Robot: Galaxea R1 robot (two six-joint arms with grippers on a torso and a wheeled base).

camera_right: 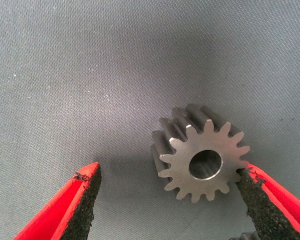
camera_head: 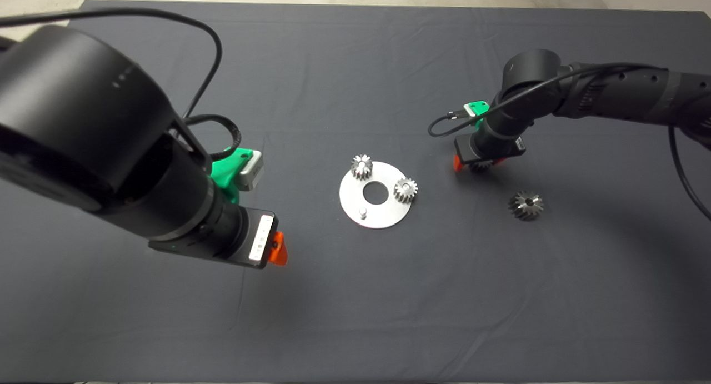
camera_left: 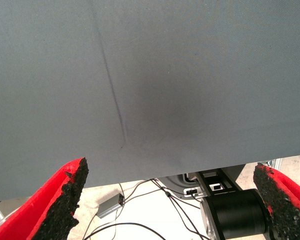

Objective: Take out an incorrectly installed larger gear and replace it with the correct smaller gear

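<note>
Robotics lab bench, dark mat (camera_head: 355,317), loose cables (camera_left: 155,200) below

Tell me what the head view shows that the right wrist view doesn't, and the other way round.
Only the head view shows the round plate carrying two small gears and a bare peg, the larger gear lying off the plate on the mat, and the left gripper hanging over bare mat. Only the right wrist view shows the smaller gear up close, between open fingers, one pad touching its teeth. Both show the right gripper over that gear.

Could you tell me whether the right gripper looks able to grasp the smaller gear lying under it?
Probably yes: the right gripper is open over the smaller gear, one pad at its teeth, nothing between them.
</note>
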